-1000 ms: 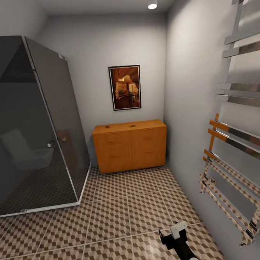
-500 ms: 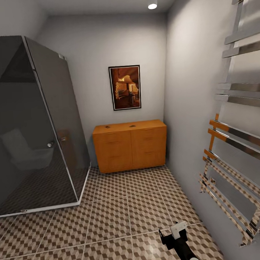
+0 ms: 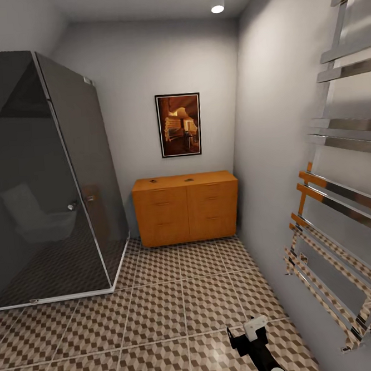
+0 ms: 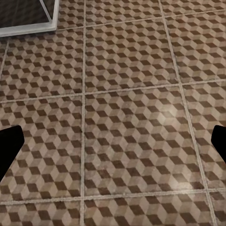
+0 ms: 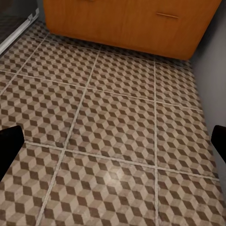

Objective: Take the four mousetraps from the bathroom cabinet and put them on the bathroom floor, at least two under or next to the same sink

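Cabinet [image 3: 185,208] is standing against the far wall, across the bathroom floor [image 3: 161,304]. Two small dark shapes are lying on its top, probably mousetraps [image 3: 153,181], too small to confirm. Right gripper [image 3: 246,337] is hanging low, well short of them, fingers spread wide, holding nothing. Left gripper [image 4: 113,141] likewise gaping, empty. Traps likely light, stiff; gripping by the board edges, away from the wire, seems wise.

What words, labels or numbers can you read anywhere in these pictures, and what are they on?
None: no readable text shows in any view.
The framed picture above the cabinet shows a warm brown scene, no lettering.
The cabinet fronts, tiled floor and towel rail carry no labels.
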Robot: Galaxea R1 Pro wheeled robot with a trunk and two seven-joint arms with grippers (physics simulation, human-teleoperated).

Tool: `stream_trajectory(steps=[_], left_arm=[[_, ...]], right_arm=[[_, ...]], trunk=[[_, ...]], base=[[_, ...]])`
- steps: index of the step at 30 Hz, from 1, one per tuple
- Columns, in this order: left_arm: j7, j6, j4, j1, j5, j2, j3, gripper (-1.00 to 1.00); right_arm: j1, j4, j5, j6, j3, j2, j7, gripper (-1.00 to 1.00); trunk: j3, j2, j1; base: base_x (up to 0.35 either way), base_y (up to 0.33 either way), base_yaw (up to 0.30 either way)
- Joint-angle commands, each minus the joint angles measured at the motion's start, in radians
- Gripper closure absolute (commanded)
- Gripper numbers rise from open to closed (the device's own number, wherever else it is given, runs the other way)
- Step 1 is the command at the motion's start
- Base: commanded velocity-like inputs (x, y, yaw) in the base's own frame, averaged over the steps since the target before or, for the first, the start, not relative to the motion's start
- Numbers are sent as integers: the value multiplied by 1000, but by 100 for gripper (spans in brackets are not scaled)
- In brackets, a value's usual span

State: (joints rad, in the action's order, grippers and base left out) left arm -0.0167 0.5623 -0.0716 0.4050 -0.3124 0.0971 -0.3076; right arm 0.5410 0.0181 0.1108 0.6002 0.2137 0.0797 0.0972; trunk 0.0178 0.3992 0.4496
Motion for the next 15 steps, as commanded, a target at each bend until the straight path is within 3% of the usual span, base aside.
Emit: stream_trajectory(steps=[1,15], left_arm=[[-2,5,-4,1,-8,0,-8,-100],[-2,4,-4,1,-8,0,-8,-100]], right_arm=[[0,-1,10,1,3,0,10,-100],[0,-1,10,1,3,-1,9,-100]], trunk=[[0,1,0],[0,1,0]], base=[[0,0,0],[0,0,0]])
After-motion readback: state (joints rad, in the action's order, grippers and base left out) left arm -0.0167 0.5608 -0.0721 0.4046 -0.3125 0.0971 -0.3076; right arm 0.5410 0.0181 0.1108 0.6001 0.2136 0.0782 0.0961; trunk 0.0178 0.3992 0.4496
